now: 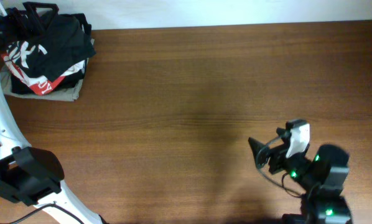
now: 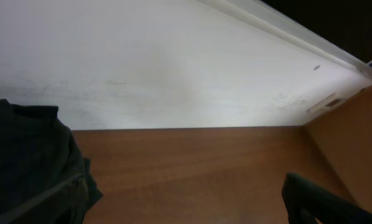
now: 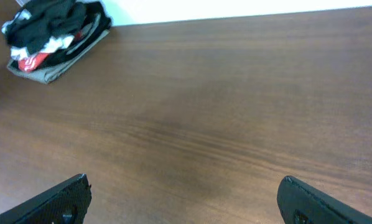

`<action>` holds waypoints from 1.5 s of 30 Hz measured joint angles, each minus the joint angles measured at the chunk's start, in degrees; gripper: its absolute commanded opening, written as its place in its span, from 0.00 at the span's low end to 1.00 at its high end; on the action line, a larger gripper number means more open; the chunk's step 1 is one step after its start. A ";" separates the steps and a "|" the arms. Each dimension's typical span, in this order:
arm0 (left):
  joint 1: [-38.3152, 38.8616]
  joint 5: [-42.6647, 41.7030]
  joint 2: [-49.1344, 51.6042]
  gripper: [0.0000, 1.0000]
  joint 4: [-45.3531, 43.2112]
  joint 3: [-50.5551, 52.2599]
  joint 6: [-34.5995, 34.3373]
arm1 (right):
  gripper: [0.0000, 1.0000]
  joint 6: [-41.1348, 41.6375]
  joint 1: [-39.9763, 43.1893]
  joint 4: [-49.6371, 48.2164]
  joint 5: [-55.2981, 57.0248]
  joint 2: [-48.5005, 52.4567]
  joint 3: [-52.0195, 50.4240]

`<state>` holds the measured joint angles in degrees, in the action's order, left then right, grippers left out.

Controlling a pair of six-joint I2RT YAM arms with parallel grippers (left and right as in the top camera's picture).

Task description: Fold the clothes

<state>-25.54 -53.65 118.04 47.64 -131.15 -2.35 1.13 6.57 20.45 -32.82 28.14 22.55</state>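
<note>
Reaching into the heap is where trouble would most likely start. The T-shirt [image 1: 61, 34] lies crumpled on top of a pile at the far left corner of the worktop [image 1: 192, 93]. It is bunched together with a red garment [image 1: 49, 83] with white lettering, a white garment [image 1: 78, 65] and a pale cloth [image 1: 68, 94] underneath. A deep pinch could catch two layers at once and lift the wrong piece along with it. A sideways tug so close to the edge could drag the whole pile off the corner. The fabric looks thin and soft, so a grab in the middle would probably raise a knot, not a hem that can be spread flat.

The left claw [image 2: 180, 210] sits by the pile facing the wall [image 2: 173, 62], spread wide and empty. One finger [image 2: 313, 199] shows at the right, and dark cloth lies close on the other side. Whether it touches that cloth I cannot tell. The right claw [image 3: 183, 205] hangs over bare wood well away from the pile, fully spread, holding and touching nothing.
</note>
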 measured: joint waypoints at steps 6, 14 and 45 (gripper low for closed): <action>0.00 0.00 0.00 0.99 0.02 0.00 0.00 | 0.99 -0.02 -6.47 -7.08 1.31 -12.85 -10.25; 0.00 0.00 0.00 0.99 0.04 0.00 0.00 | 0.99 -0.04 -11.87 -7.39 8.59 -20.17 -10.99; 0.00 0.00 0.00 0.99 0.00 0.00 0.00 | 0.99 -0.28 -16.74 -31.36 20.02 -27.34 -21.94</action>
<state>-25.54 -53.65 118.04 47.64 -131.15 -2.35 0.84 -10.17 -10.92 -12.80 0.80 0.60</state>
